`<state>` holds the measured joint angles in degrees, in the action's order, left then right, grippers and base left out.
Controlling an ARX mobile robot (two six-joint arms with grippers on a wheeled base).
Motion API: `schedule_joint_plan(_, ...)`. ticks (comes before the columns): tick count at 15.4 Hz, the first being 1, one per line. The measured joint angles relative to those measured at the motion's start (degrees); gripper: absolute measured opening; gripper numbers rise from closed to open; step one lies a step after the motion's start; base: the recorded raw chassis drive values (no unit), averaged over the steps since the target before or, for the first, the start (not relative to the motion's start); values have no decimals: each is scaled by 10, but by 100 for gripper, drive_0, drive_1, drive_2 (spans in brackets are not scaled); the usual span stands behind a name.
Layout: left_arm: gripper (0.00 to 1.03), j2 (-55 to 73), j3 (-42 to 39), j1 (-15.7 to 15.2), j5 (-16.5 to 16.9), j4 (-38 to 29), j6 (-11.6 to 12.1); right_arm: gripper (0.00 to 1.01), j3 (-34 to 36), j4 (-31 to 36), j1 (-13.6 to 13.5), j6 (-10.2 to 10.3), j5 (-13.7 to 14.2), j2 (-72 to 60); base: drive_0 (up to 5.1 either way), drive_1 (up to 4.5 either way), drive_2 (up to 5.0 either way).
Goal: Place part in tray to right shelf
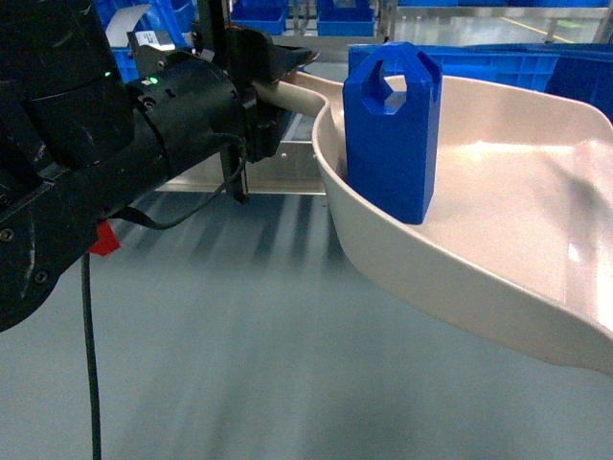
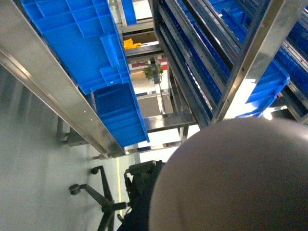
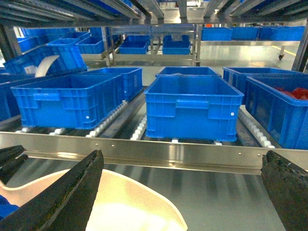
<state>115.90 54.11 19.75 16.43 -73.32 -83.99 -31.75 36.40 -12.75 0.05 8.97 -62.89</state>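
The left gripper (image 1: 273,81) clamps the tray's (image 1: 498,278) handle; the part (image 1: 391,129) stands upright inside, just beyond its fingers. The right gripper (image 3: 180,192) hangs spread wide, empty.

Several blue ribbed crates are sitting in the right wrist view: a front-middle crate (image 3: 193,107) is standing beside a left crate (image 3: 67,100), and a right-edge crate (image 3: 281,108) is holding something red (image 3: 298,92). More blue crates (image 3: 147,44) are lining a further rack behind. In the left wrist view, a wheeled chair base (image 2: 98,195) is resting on the pale floor (image 2: 33,159). A black cable (image 1: 91,364) is hanging down in the head view.
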Motion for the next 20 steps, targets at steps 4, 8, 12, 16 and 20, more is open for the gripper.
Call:
schedule_joint_plan(4, 12, 0, 0, 3, 2, 0, 0, 98, 0, 1, 0, 0, 0, 0, -274, 504, -214)
schedule_joint_plan(8, 12, 0, 0, 2, 1, 0, 0, 98, 0, 1, 0, 0, 0, 0, -314, 499, -161)
schedule_joint_plan(12, 12, 0, 0, -1, -1, 0, 0, 98, 0, 2, 0, 0, -2, 0, -18, 402, -438)
schedule_joint_plan(16, 12, 0, 0, -1, 1, -2, 0, 98, 0, 2, 0, 0, -1, 0, -10, 418, -438)
schedule_joint_plan(20, 12, 0, 0, -1, -1, -1, -1, 98, 0, 1, 0, 0, -1, 0, 10, 279, -258)
